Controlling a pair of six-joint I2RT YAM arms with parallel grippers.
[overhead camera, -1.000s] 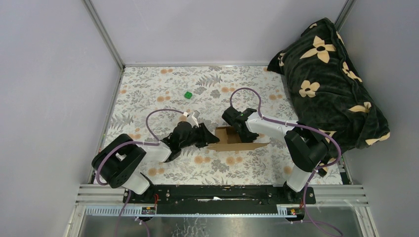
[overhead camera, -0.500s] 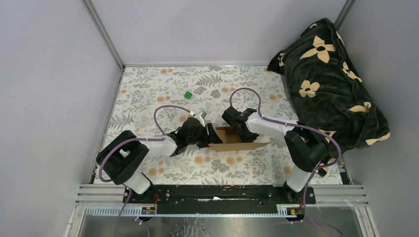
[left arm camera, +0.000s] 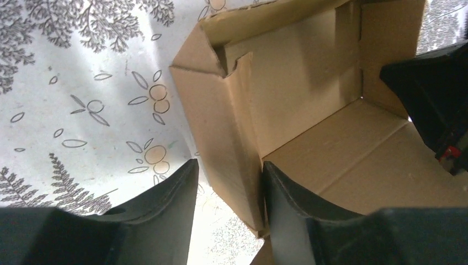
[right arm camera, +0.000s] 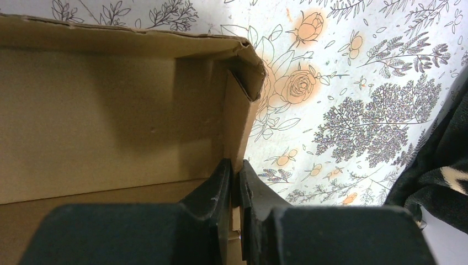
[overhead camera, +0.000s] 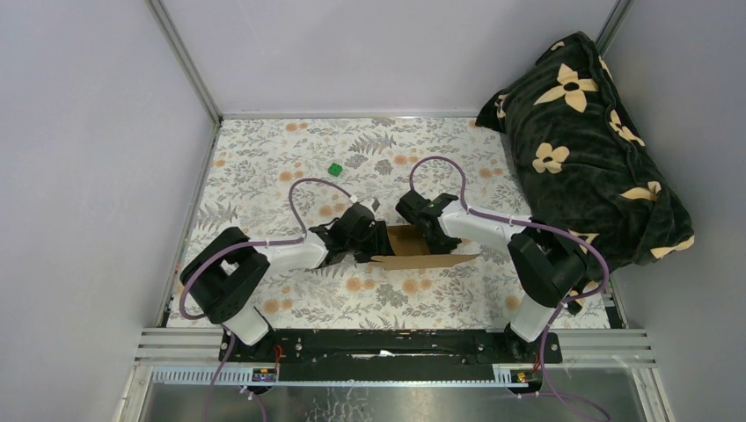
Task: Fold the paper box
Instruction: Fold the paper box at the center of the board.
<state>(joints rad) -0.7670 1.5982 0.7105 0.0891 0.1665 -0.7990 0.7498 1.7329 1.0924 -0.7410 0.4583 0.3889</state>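
The paper box [overhead camera: 413, 247] is brown cardboard, half-formed, with raised walls and a flat flap lying toward the near side. My left gripper [overhead camera: 374, 239] is at its left end. In the left wrist view the open gripper [left arm camera: 229, 182] straddles the box's [left arm camera: 309, 110] left wall, with one finger inside against the wall and the other outside with a gap. My right gripper [overhead camera: 428, 230] is at the box's right end. In the right wrist view the gripper [right arm camera: 235, 171] is shut on the box's [right arm camera: 110, 110] right wall.
A tiny green cube [overhead camera: 335, 168] lies on the floral tablecloth behind and left of the box. A dark floral blanket [overhead camera: 581, 141] is piled at the back right. Grey enclosure walls stand on the left, back and right.
My left arm has lowered and turned at the box's left end, and its fingers now straddle the left wall. The right arm and the box have stayed put.
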